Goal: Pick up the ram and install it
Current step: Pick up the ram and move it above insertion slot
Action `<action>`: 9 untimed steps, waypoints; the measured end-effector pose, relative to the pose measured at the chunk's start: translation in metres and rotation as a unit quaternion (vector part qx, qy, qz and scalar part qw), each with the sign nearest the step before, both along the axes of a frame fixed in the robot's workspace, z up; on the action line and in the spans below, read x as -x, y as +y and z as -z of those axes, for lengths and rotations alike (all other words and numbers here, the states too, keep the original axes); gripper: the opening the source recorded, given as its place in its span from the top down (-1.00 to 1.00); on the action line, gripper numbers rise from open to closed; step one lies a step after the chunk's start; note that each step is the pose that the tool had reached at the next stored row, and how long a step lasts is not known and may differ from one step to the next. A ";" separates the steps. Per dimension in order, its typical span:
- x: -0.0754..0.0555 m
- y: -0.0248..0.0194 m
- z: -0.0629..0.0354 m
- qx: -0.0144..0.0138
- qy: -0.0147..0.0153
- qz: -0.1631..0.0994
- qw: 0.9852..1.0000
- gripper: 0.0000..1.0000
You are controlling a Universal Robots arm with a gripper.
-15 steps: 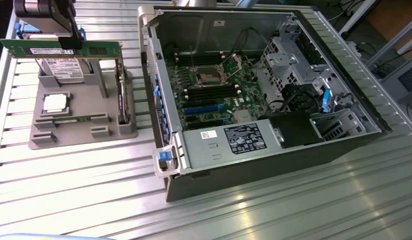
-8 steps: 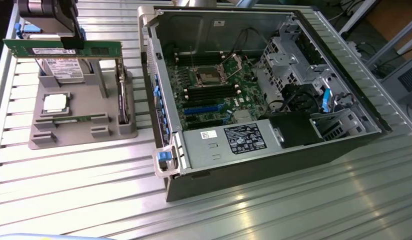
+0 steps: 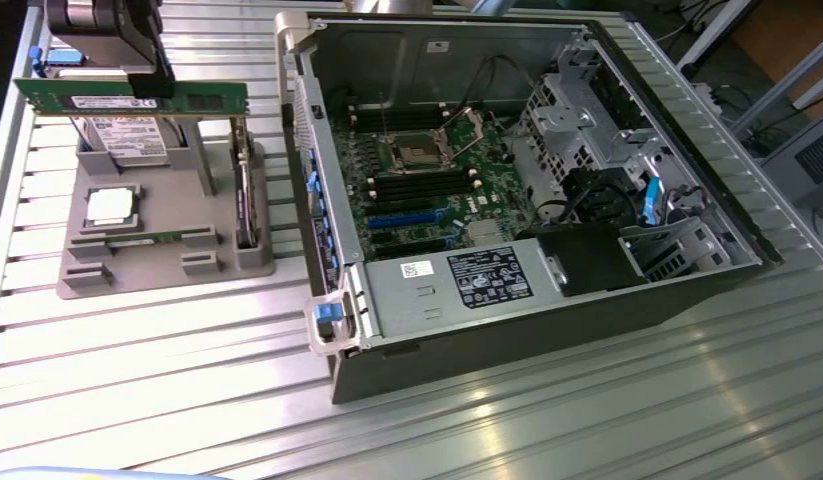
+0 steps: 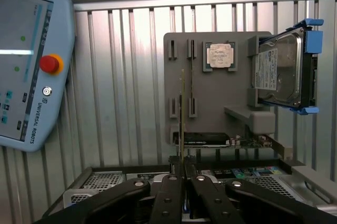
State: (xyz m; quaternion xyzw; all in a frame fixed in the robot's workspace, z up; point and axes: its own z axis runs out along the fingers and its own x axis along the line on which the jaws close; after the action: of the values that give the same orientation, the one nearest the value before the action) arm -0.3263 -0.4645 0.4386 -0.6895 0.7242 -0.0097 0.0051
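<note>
Nearest the wrist camera, the gripper [image 4: 182, 162] had its black fingers [image 4: 169, 182] drawn together and clamped on the ram [image 4: 182, 113]. From there the ram was seen edge-on, as a thin line running away from the fingertips. Just past the fingers lay the rim of the open computer case [image 4: 102, 182], its perforated metal catching the light. Beyond that sat the grey holder [image 4: 210, 113] on the slatted metal desk [image 4: 131, 76]. The ram's edge crossed in front of the holder's slots. A square silver processor chip [image 4: 220, 55] rested in a recess of the holder, and a hard drive [image 4: 284, 68] in blue rails stood upright on edge at one side. Farther off, a teach pendant [image 4: 26, 60] with a red button [image 4: 50, 64] lay on the desk.

In the exterior view, the desk [image 3: 545, 410] came first, then the computer case [image 3: 518, 330] lying open with its power supply [image 3: 478, 275] towards the camera and the motherboard [image 3: 425, 170] behind it. To the exterior view's left, beside the case, stood the grey holder [image 3: 144, 250] with the processor chip [image 3: 111, 205] on it and the hard drive [image 3: 124, 135] at its far end. Farthest back, the gripper [image 3: 151, 90] held the ram [image 3: 78, 100] level, label side showing, above the far end of the holder and apart from the case.
</note>
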 end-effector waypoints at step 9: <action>-0.003 0.0000 0.0000 0.000 0.000 0.000 1.000 0.76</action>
State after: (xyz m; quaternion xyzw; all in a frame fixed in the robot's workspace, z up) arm -0.3231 -0.4645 0.4386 -0.6897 0.7241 -0.0096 0.0050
